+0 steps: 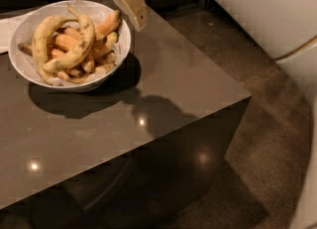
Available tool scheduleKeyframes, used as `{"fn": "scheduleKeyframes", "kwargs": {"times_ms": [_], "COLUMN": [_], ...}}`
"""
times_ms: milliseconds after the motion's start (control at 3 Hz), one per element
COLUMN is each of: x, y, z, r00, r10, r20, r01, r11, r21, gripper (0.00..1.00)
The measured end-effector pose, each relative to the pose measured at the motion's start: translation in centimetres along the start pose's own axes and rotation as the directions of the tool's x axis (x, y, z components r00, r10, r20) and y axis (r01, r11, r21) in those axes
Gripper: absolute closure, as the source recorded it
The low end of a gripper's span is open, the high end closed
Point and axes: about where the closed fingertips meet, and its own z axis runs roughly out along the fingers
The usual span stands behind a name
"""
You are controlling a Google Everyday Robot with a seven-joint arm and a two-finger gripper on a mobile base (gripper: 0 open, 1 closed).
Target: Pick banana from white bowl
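Observation:
The white bowl (121, 42) stands at the far left of the dark table and holds several bananas. The long speckled yellow banana (79, 44) lies on top, curving from its thin dark stem at the back down to the bowl's front left. A paler arched banana (38, 39) lies to its left, with short orange-toned bananas (67, 40) underneath. My gripper (134, 10) comes in from the top edge and hangs above the table just right of the bowl's far right rim, empty and apart from the bananas.
The dark glossy table (163, 99) has its right corner at mid-frame, with speckled floor (267, 139) beyond. A large white object (262, 10) fills the upper right. A white sheet (7, 27) lies behind the bowl at the left edge.

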Motion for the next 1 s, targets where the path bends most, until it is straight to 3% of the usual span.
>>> {"fn": "scheduleKeyframes", "kwargs": {"times_ms": [333,667,1000], "x": [-0.2,-0.5,-0.9], "y": [-0.8,-1.4,-2.0], "z": [0.9,1.6,2.0], "r00": [0.999,0.998,0.995], "r10": [-0.018,-0.022,-0.028], "r20": [0.034,0.063,0.094], "r01": [0.018,0.023,0.029], "r11": [0.9998,0.9997,0.9995], "r21": [-0.004,-0.011,-0.011], "gripper": [0.11,0.28,0.37]}}
